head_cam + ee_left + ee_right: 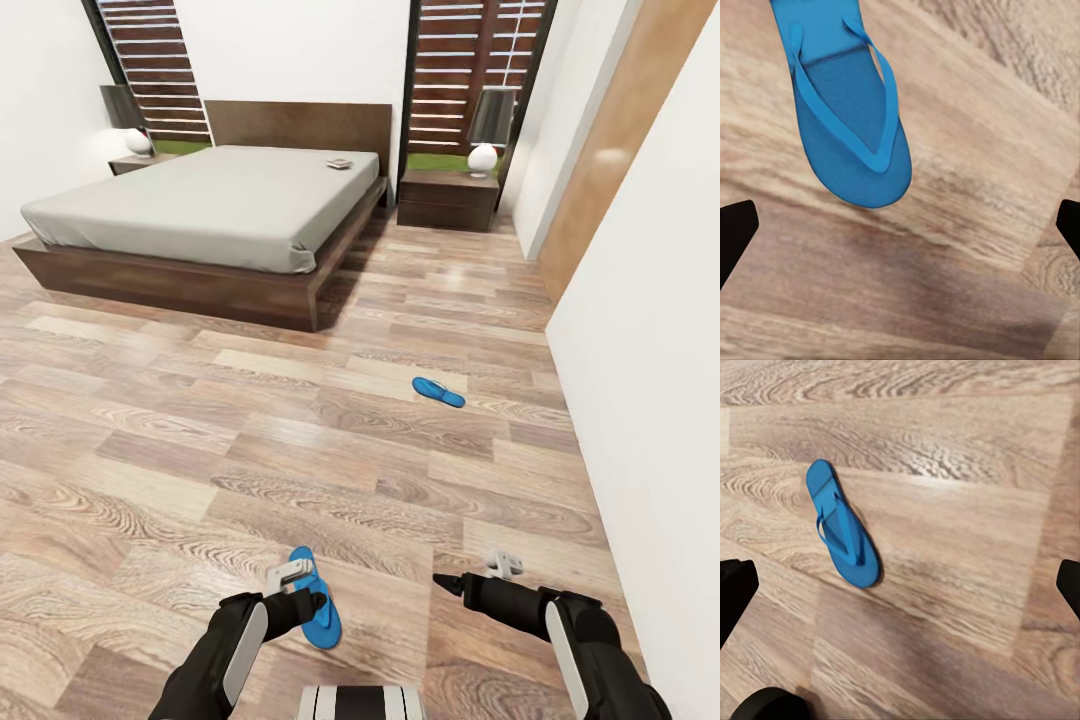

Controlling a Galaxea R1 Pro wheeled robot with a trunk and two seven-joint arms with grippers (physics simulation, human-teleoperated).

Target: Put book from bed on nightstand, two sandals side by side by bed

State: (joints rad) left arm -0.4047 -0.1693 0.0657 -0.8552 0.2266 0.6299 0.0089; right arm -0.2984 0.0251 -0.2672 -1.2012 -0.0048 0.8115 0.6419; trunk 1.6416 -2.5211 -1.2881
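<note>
One blue sandal (326, 625) lies on the plank floor just in front of me, with my left gripper (312, 598) by its toe end. In the left wrist view this sandal (847, 112) lies flat, strap up, ahead of the open left gripper (900, 229); nothing is between the fingertips (735, 232). The second sandal (438, 391) lies farther off on the floor. My right gripper (447, 582) hangs open over the floor, and its wrist view shows a sandal (844, 531) ahead of it. The book (339, 162) lies on the bed (200, 200) near the headboard. A nightstand (447, 198) stands right of the bed.
Another nightstand (135, 160) stands at the bed's far left; each one carries a lamp (489, 125). A white wall (650, 380) runs close along my right. Tall windows (480, 70) flank the headboard. Open wood floor (200, 430) stretches between me and the bed.
</note>
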